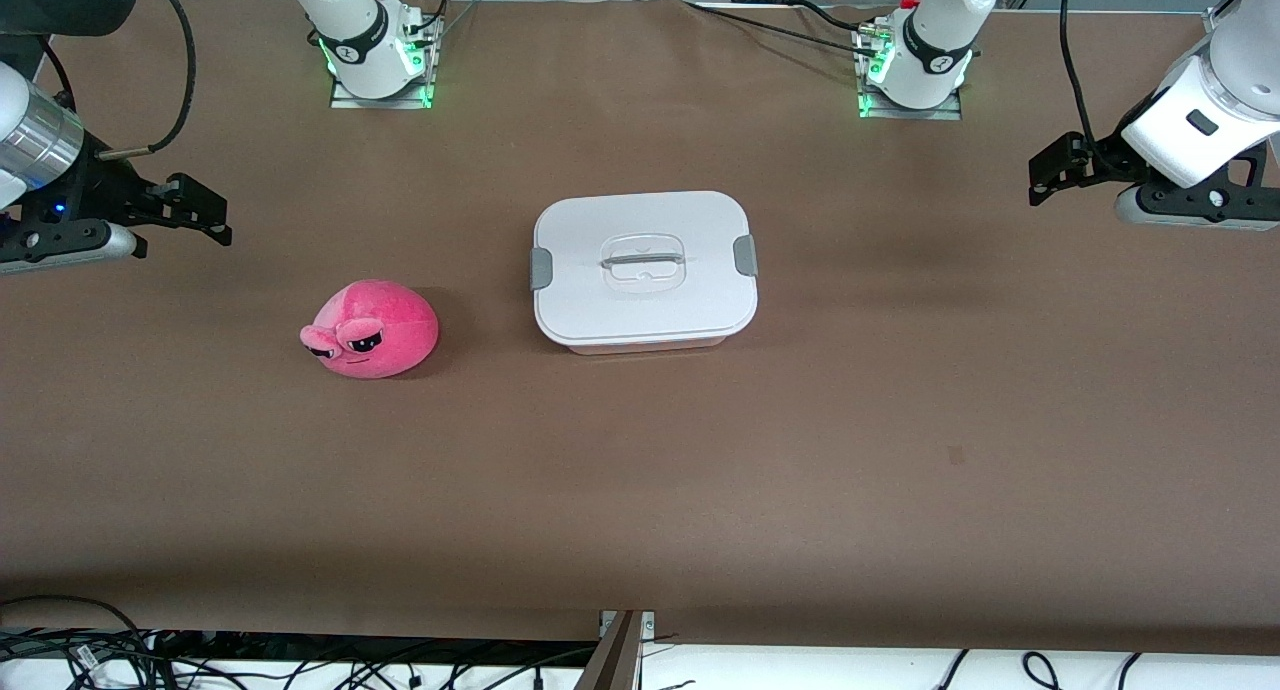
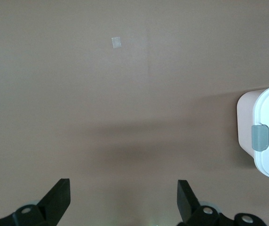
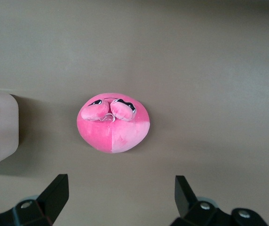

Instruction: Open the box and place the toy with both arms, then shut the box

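The box point(image 1: 645, 270) stands in the middle of the table, its white lid on and a grey clip point(image 1: 744, 257) at each short side. The pink plush toy point(image 1: 372, 328) lies beside it toward the right arm's end, slightly nearer the front camera. My right gripper point(image 1: 205, 212) hovers open and empty over the table past the toy; its wrist view shows the toy point(image 3: 114, 128) and a corner of the box point(image 3: 3, 122) ahead of the gripper point(image 3: 120, 178). My left gripper point(image 1: 1042, 178) hovers open and empty over the left arm's end, with the box point(image 2: 268, 117) off to the side of the gripper point(image 2: 122, 183).
The two arm bases point(image 1: 375, 60) point(image 1: 915, 65) stand along the table's edge farthest from the front camera. Cables point(image 1: 120, 655) hang below the nearest edge. A small pale patch point(image 2: 116, 42) and a dark spot point(image 1: 955, 456) mark the brown tabletop.
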Robot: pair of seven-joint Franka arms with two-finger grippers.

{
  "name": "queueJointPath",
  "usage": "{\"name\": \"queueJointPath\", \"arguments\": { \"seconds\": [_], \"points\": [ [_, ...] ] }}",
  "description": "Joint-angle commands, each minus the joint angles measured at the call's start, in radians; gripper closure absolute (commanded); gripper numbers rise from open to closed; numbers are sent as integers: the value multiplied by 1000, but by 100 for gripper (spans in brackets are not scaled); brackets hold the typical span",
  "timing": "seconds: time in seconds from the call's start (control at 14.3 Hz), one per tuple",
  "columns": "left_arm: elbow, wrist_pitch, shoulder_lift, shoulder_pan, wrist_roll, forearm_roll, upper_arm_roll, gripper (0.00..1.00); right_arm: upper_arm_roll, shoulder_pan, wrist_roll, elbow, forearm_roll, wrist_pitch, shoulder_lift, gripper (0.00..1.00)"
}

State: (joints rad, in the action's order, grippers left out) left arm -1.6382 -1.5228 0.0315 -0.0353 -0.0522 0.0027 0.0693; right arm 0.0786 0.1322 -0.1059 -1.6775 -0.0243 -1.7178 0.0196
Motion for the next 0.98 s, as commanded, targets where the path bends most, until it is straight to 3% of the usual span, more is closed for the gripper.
{"name": "queueJointPath", "arguments": {
  "seconds": [0.0,0.42,0.56,0.91],
  "points": [
    [24,39,-7,3,8,-24,0,0,-11,-16,-15,33,9,26,14,0],
    [26,199,-60,-11,12,-96,10,0,-11,-16,-15,33,9,26,14,0],
    [31,204,-89,-38,153,-98,29,0,-11,-16,-15,33,9,26,14,0],
    [242,191,-324,-118,483,-182,32,0,-11,-16,-17,33,9,26,14,0]
  ]
}}
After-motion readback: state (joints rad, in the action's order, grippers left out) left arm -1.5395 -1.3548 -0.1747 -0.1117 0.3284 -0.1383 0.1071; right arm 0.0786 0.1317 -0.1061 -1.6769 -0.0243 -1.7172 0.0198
